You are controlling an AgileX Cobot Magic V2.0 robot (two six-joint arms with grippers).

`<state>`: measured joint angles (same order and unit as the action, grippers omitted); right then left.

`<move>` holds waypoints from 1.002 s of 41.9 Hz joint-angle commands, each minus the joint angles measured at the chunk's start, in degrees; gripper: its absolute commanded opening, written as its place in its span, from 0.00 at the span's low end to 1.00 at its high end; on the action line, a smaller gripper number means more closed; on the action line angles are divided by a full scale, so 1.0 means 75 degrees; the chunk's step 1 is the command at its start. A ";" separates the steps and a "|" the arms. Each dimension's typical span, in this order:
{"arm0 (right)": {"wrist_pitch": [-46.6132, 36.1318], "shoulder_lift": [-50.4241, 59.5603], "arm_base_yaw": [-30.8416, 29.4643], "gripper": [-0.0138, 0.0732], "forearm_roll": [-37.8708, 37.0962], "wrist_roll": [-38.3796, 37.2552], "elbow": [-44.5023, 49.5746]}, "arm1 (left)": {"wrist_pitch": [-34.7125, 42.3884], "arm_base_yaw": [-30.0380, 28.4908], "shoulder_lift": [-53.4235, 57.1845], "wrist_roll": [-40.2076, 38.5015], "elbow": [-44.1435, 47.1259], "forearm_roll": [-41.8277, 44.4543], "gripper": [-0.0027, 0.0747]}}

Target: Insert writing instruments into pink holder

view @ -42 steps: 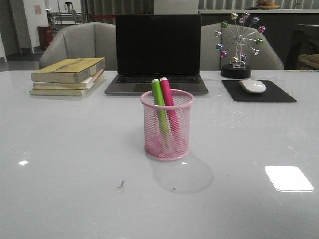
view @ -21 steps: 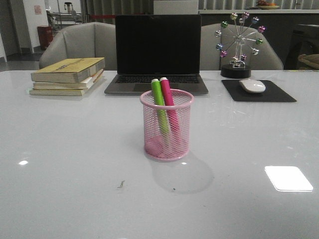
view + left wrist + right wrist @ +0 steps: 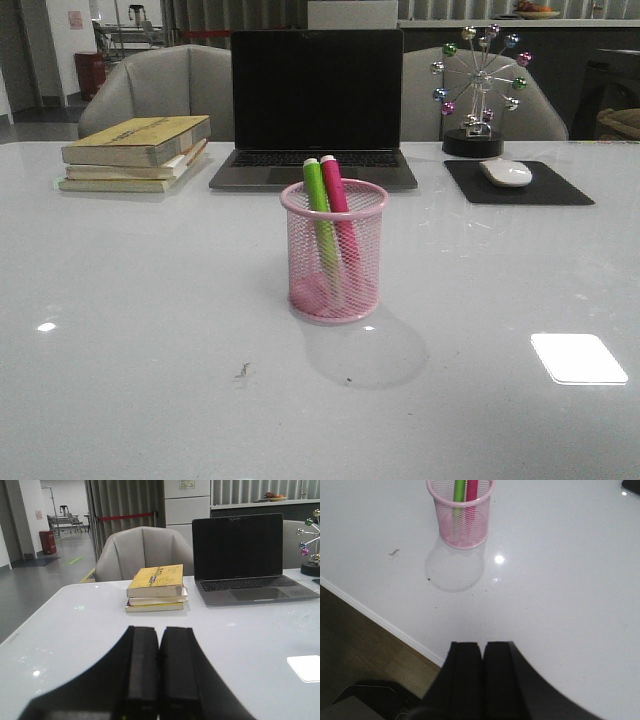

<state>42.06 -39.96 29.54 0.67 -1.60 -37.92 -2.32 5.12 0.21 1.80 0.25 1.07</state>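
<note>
The pink holder (image 3: 334, 251) stands upright in the middle of the white bench (image 3: 130, 300), clear of every edge. Inside it the lime green marker (image 3: 319, 205) and the magenta marker (image 3: 337, 200) lean side by side, touching, tips above the rim. Both grippers are away from the holder: the left gripper (image 3: 159, 670) and the right gripper (image 3: 482, 675) each have their fingers pressed together, holding nothing. Toward the far edge sit a laptop (image 3: 316, 110), stacked books (image 3: 138, 152) and a mouse (image 3: 506, 172).
</note>
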 commanded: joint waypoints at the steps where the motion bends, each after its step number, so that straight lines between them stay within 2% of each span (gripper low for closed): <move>1: -0.0447 0.0031 -0.0053 0.24 -0.0045 -0.0003 -0.0208 | 0.0703 -0.0051 0.0165 -0.0020 0.0036 -0.0074 0.16; 13: -0.0447 0.0031 -0.0053 0.24 -0.0045 -0.0003 -0.0208 | 0.0703 -0.0599 0.0165 -0.0020 0.0036 -0.0074 0.16; 42: -0.0447 0.0031 -0.0053 0.24 -0.0045 -0.0003 -0.0208 | 0.0703 -0.0582 0.0165 -0.0020 0.0036 -0.0074 0.16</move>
<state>42.15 -39.96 29.54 0.67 -1.60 -37.92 -2.32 0.64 0.21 1.88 0.25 1.07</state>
